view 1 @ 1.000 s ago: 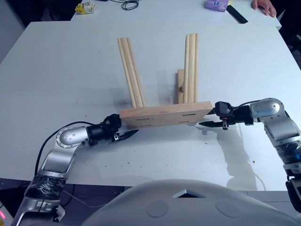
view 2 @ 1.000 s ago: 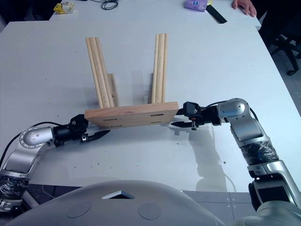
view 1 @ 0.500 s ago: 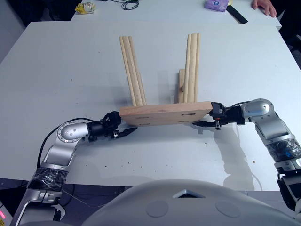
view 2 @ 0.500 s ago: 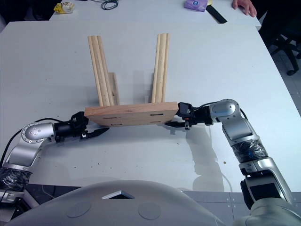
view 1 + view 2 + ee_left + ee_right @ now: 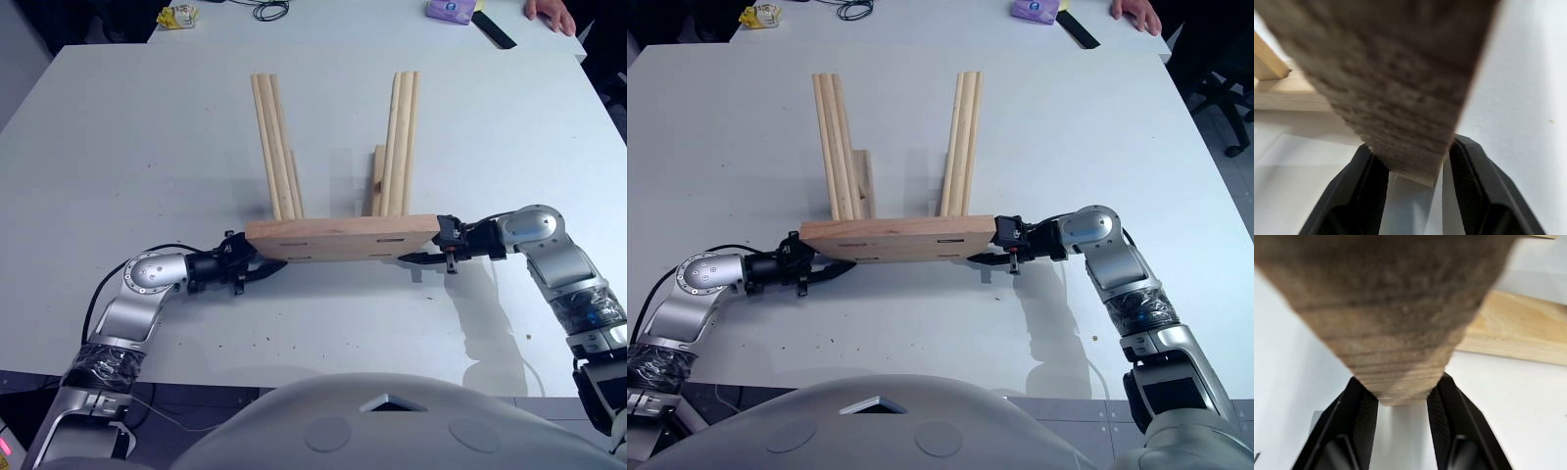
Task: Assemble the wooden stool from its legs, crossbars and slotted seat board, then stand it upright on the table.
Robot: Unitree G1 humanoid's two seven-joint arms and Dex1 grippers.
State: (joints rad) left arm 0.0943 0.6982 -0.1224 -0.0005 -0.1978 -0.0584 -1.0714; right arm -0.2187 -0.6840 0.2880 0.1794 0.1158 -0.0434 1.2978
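Observation:
The wooden stool lies on its side on the white table (image 5: pixel 137 137), its slotted seat board (image 5: pixel 343 238) standing on edge nearest me. Two bundles of legs (image 5: pixel 276 147) (image 5: pixel 402 137) point away from me, and a crossbar (image 5: pixel 376 181) shows beside the right bundle. My left gripper (image 5: pixel 257 266) is shut on the board's left end, with one black finger on each face in the left wrist view (image 5: pixel 1413 147). At the right end, my right gripper (image 5: pixel 421 257) grips the board the same way (image 5: pixel 1400 382).
Along the table's far edge lie a yellow packet (image 5: pixel 178 15), a black cable (image 5: pixel 269 10), a purple pack (image 5: pixel 451 10) and a black bar (image 5: pixel 495 31). Bare tabletop stretches to the left, right and front of the stool.
Both grippers have moved inward from beside the board's ends and closed over them. The stool has shifted slightly.

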